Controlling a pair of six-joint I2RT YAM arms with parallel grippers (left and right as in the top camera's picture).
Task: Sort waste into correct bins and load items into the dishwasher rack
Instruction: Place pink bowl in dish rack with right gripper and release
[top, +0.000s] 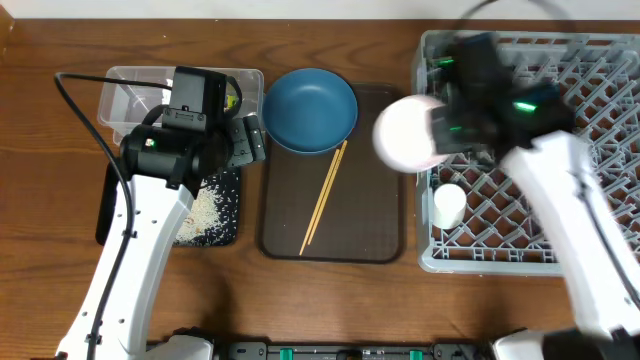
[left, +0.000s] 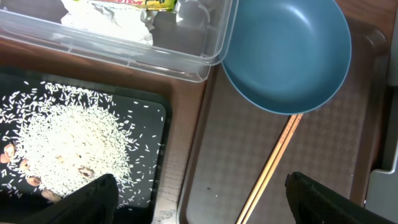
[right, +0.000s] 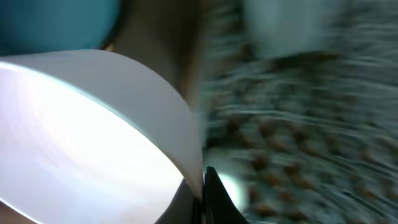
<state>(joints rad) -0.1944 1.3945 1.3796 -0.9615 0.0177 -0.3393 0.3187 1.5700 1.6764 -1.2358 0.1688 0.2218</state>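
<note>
On the tabletop (top: 40, 200) at far left, the clear tub (top: 125, 85) holds tissue (left: 112, 22) and the wrapper (left: 124, 3). Just in front of it, the black tub (left: 149, 102) holds a heap of rice (left: 68, 143) with a few brownish bits at one edge. The left arm lies over both tubs and hides much of them from overhead. Its tool (top: 248, 140) hangs with fingers spread wide and empty, over the gap between the tubs and the brown tray (top: 370, 200). The blue bowl (top: 310, 108) rests on the tray's far left corner, its rim overlapping the clear tub's corner. The chopsticks (top: 322, 200) lie together on the tray, slanting from under the bowl's edge toward the near side. Further right, the white bowl (top: 400, 132) is in the air over the tray's right edge, next to the rack (top: 600, 60), and the right tool (top: 445, 125) is clamped on its rim. That arm is blurred and covers part of the rack. The cup (top: 448, 205) stands in the rack near its left wall.
</note>
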